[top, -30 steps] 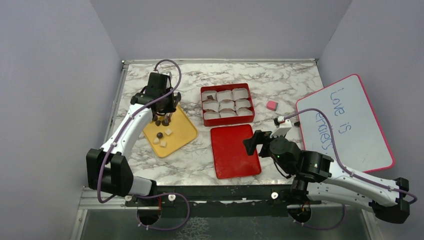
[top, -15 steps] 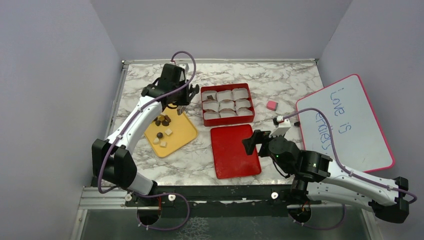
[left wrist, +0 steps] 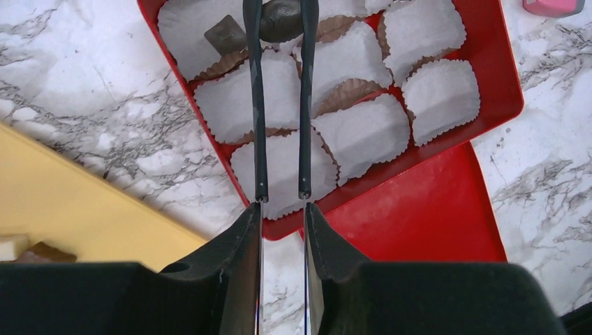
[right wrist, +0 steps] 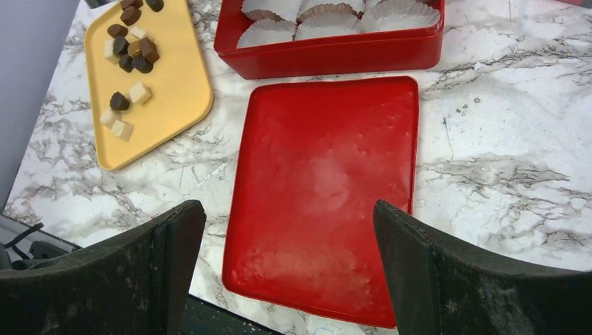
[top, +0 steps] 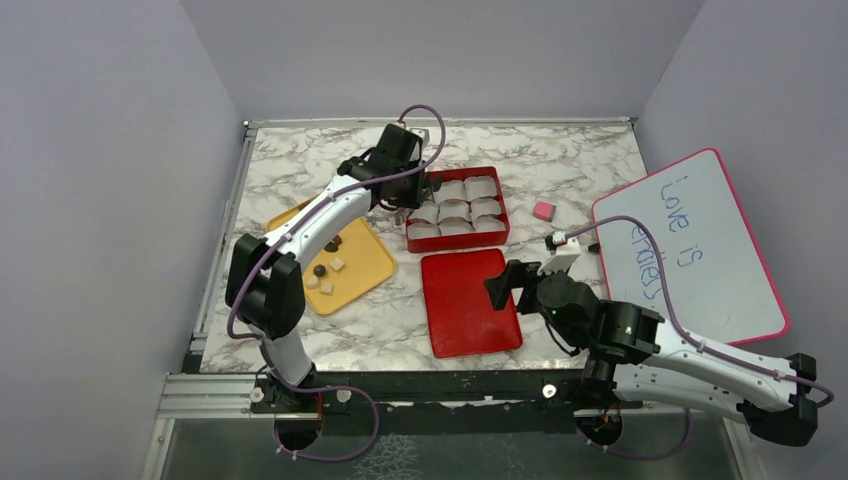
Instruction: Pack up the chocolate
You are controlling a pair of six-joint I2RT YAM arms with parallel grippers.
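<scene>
Left wrist: I see the left gripper [left wrist: 279, 28] pinched narrow on a dark chocolate [left wrist: 281, 17], above the cups [left wrist: 363, 132] in the red box [left wrist: 504, 84]. One brown piece [left wrist: 225, 35] sits in a cup. The other pieces [right wrist: 130, 50] lie on the tray [right wrist: 178, 98] by the desk's left edge. My right gripper [right wrist: 286, 230] is wide, holding nothing, over the lid [right wrist: 328, 174].
</scene>
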